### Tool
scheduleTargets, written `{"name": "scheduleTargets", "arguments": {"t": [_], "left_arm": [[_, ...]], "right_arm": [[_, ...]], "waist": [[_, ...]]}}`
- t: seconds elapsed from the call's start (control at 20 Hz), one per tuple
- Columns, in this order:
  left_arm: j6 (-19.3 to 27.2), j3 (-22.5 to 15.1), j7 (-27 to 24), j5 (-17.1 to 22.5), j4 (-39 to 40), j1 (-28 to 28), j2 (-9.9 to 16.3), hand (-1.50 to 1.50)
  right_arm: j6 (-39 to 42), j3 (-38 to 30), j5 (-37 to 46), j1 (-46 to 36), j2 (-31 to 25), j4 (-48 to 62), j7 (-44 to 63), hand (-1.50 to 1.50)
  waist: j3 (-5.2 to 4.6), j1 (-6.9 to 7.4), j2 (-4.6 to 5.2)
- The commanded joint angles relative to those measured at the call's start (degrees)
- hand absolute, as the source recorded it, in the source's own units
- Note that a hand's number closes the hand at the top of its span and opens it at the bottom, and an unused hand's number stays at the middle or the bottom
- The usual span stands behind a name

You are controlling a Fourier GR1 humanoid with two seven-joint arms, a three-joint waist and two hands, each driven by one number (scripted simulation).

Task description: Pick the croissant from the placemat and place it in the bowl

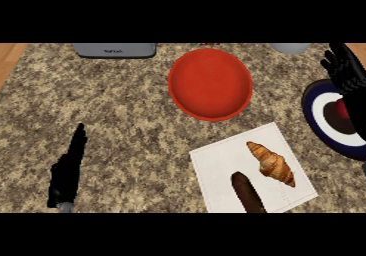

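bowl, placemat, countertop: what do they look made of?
Bowl: probably plastic or glazed ceramic; uniform matte red, no highlights. Placemat: paper or thin cloth; flat white sheet, no visible thickness. Countertop: looks like granite; speckled brown-grey grain.

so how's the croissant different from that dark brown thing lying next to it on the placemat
The croissant is golden-orange with ridged segments; the dark brown item is plain, smooth and nearly black-brown. The croissant is broad in the middle and tapers to both ends; the dark item is a narrow stick shape. The croissant lies wholly on the white placemat; the dark item runs out of view. Both lie flat, apart.
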Motion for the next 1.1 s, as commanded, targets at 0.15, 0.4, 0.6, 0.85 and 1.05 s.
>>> {"name": "scheduleTargets", "arguments": {"t": [0.15,0.4,0.6,0.85,1.05], "left_arm": [[-9.9,-4.3,1.8,0.9,-5.5,-7.7,0.3,0.0],[-18.4,-7.4,4.2,4.4,-10.7,-11.2,0.5,0.0],[-18.6,-7.5,7.4,3.7,-14.2,-10.6,-0.3,0.0],[-20.2,-6.2,6.6,4.9,-14.0,-9.8,0.8,0.0],[-19.8,-6.3,6.9,4.1,-11.4,-12.9,-1.0,0.0]], "right_arm": [[8.2,-0.6,-6.0,5.4,2.2,-0.4,-7.0,1.5],[7.8,5.4,7.9,13.2,0.8,8.5,-16.7,1.5],[10.3,5.1,8.7,7.9,6.0,19.1,-26.8,-1.5],[10.2,10.0,22.0,4.7,-2.5,18.7,-27.0,-1.5],[14.1,14.2,28.9,-1.7,-8.6,14.4,-14.8,-1.5]], "waist": [[1.39,-0.41,-0.34],[1.44,0.41,0.03],[1.35,1.38,-0.15],[1.3,1.86,-0.24],[1.14,1.73,-0.26]]}}
